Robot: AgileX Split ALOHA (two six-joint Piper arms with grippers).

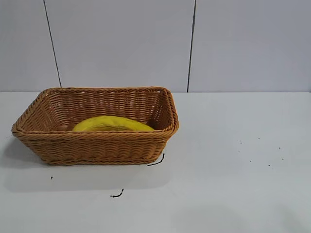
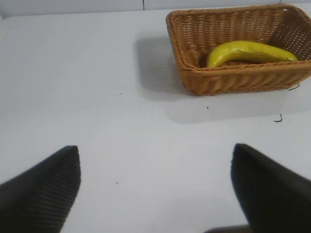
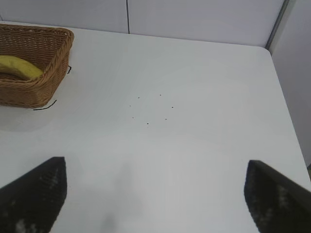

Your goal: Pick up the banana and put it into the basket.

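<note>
The banana (image 1: 112,124) lies inside the basket (image 1: 97,145), resting along the basket's floor with its curved back up, so the main work of the task looks finished. The basket stands on the white table (image 1: 233,170) toward the left side of the exterior view, with a few short dark marks on the table just in front of it. Neither arm shows in the exterior view. In the left wrist view the left gripper (image 2: 155,194) hovers over bare table, its fingers (image 2: 43,189) spread wide with nothing between them, and the basket with the banana sits well apart from it, farther off. In the right wrist view the right gripper (image 3: 155,194) likewise hangs over bare table with its fingers (image 3: 34,194) set wide apart and empty; the basket is seen off to one side, well clear of it. Judging from this, the banana is already delivered and released, and nothing more seems left than for the arms to rest away from the basket.
</note>
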